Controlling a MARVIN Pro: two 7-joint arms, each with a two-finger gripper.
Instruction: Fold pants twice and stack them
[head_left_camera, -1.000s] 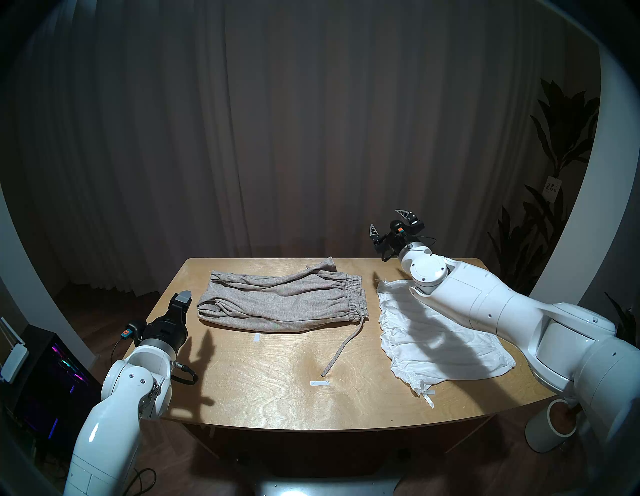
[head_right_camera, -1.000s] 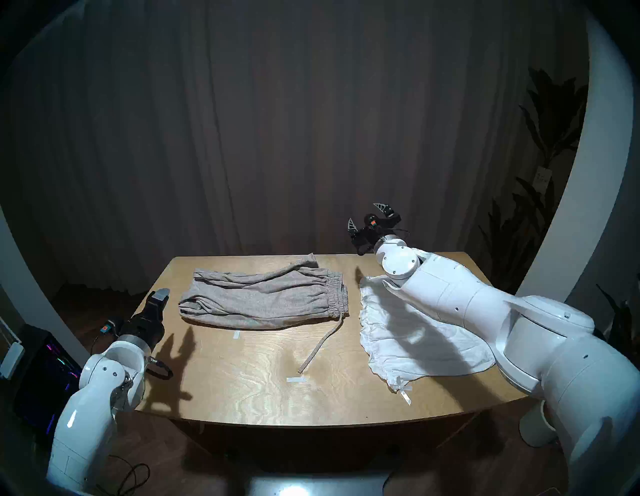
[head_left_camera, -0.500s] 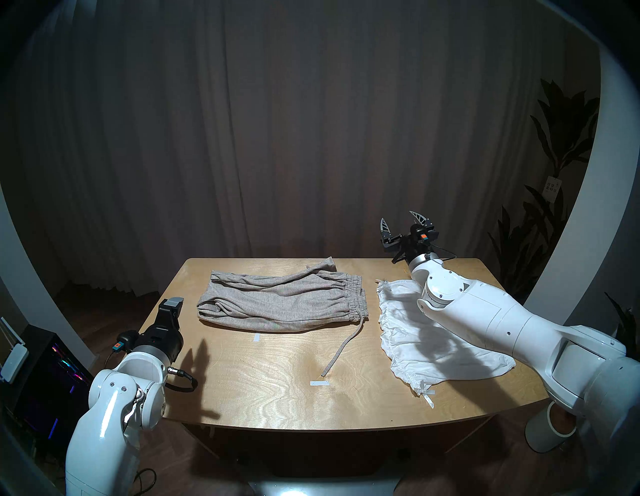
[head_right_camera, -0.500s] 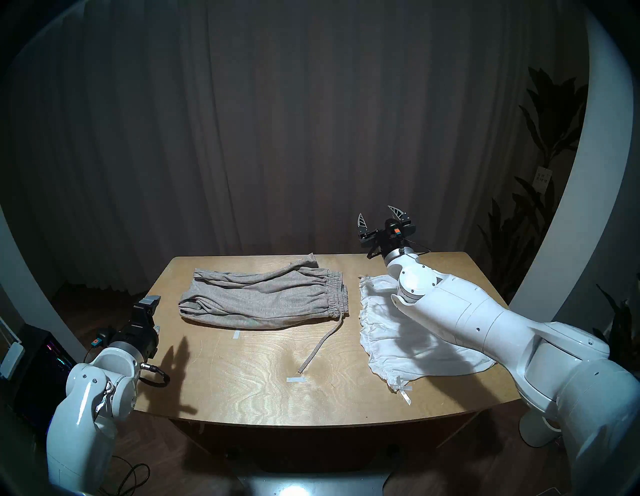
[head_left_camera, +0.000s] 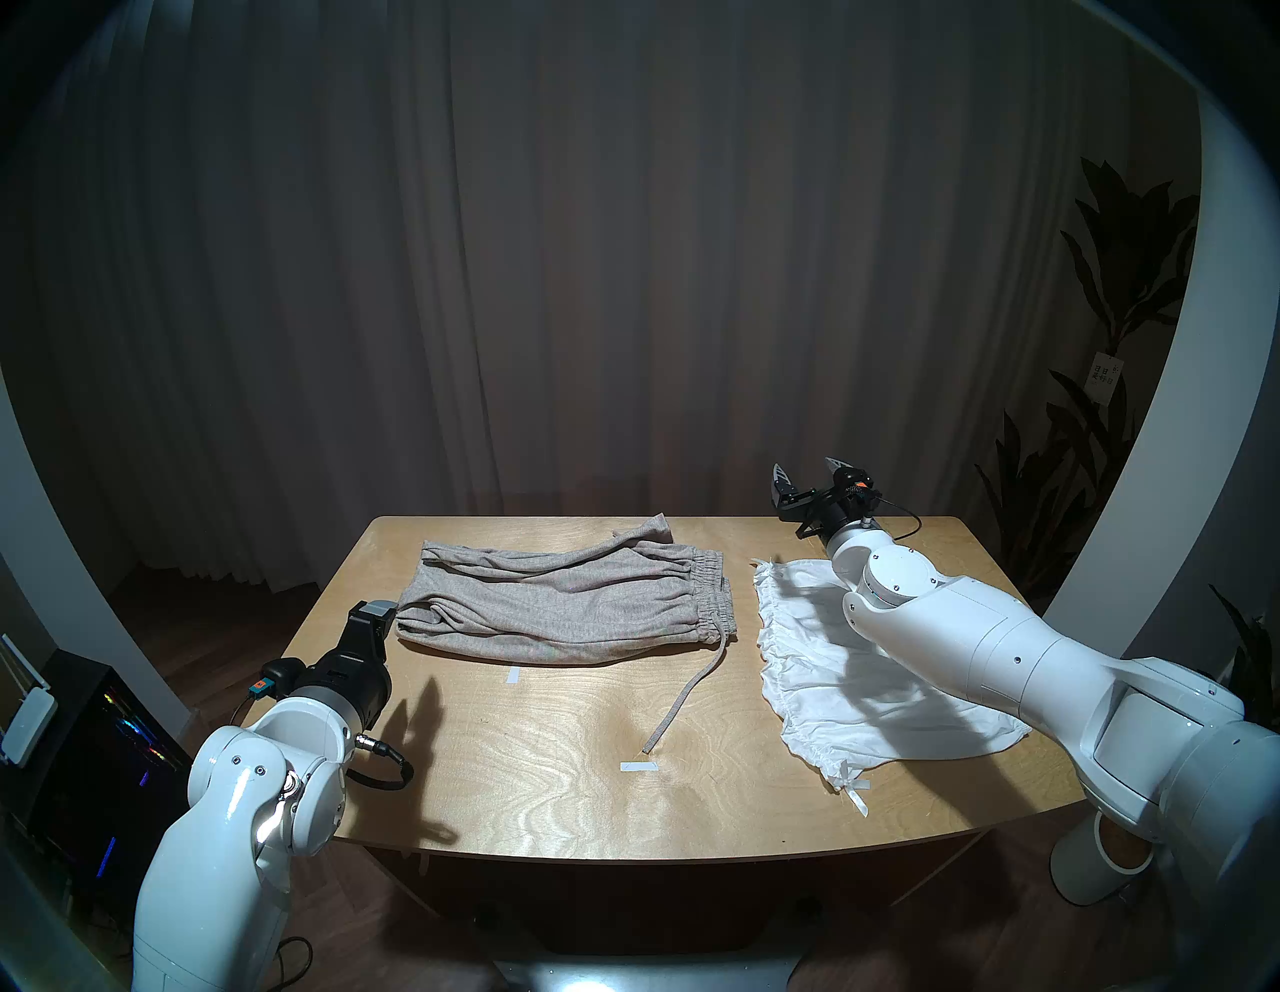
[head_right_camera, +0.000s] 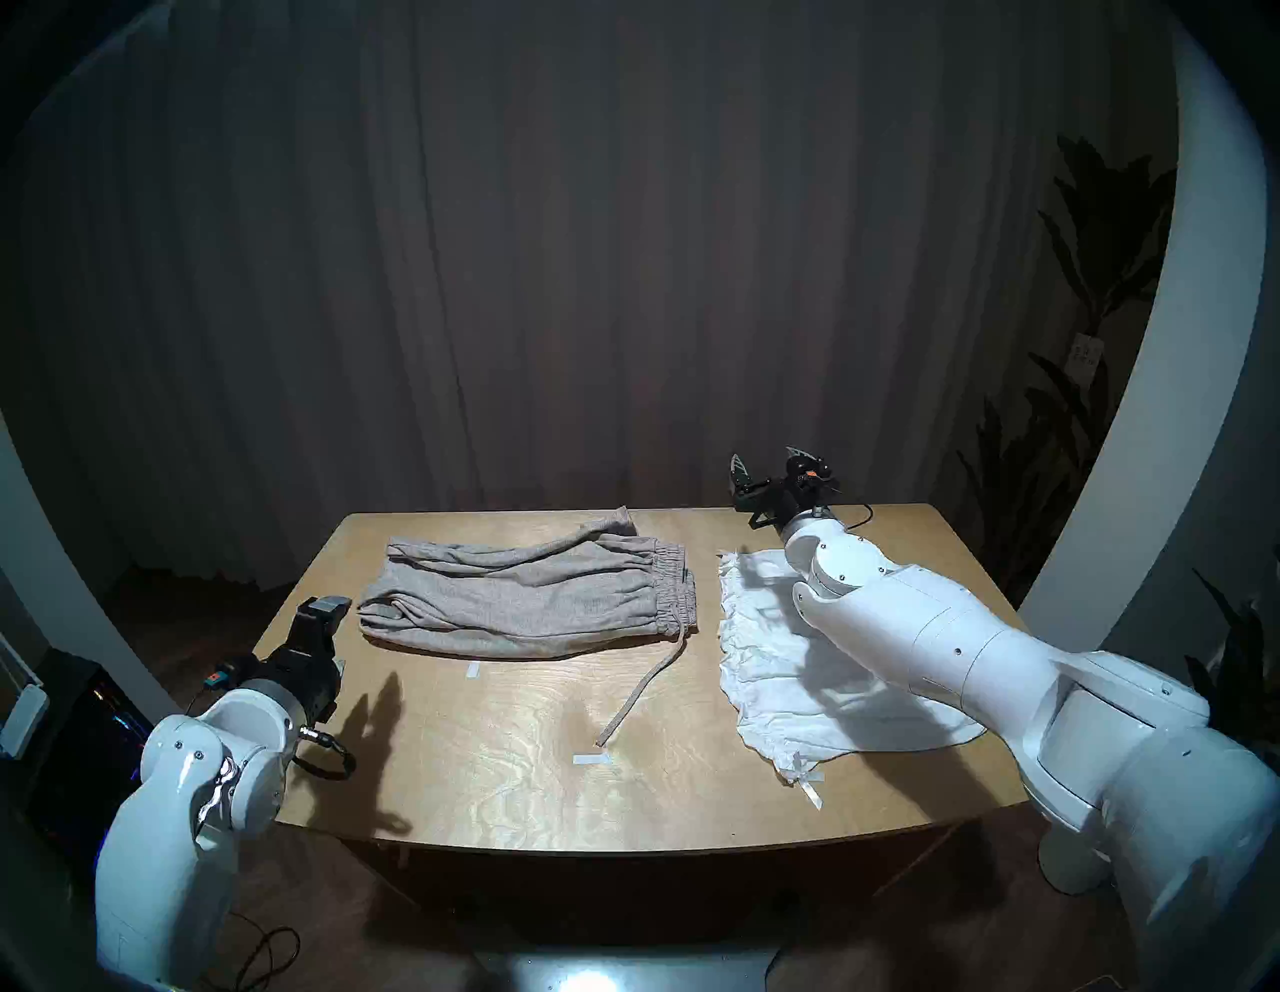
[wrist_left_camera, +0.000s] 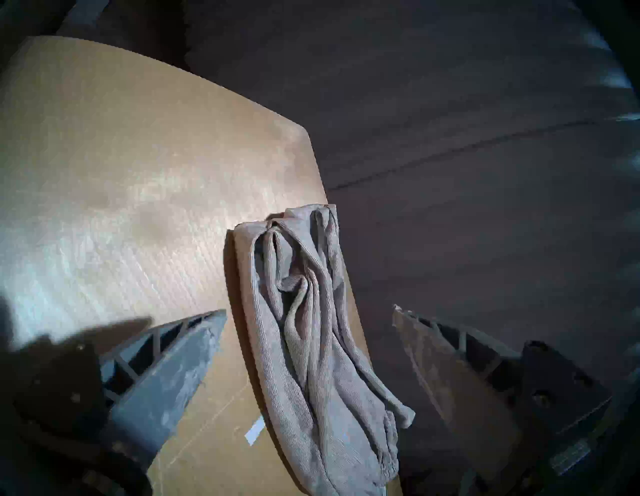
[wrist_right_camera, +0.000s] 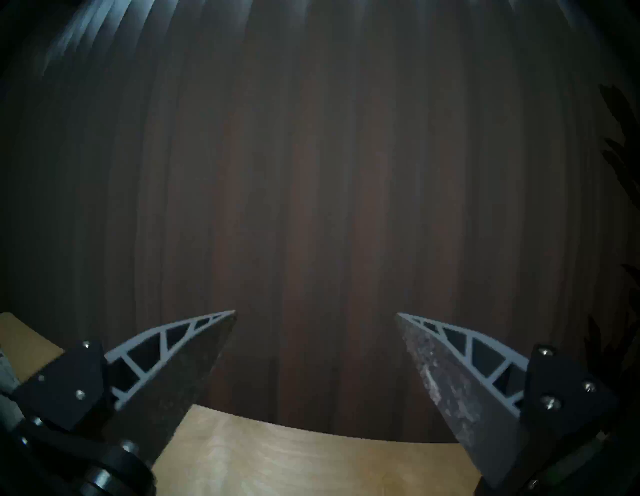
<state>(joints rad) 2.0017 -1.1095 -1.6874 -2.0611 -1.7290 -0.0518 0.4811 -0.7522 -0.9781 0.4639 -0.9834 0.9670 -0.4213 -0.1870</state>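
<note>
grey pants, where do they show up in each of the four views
Head stereo left: grey pants at the table's far centre-left.
Head stereo right: same spot, shifted slightly left.
Left wrist: lower centre, between the open left gripper fingers, nothing held.
Right wrist: only a grey sliver at the left edge, too small to tell.
Shared landmark: the wooden table.

The knit pants (head_left_camera: 564, 606) are grey-beige (finely ribbed), the ruffled shorts (head_left_camera: 824, 665) plain white, the table (head_left_camera: 554, 783) pale wood with swirling grain.
</note>
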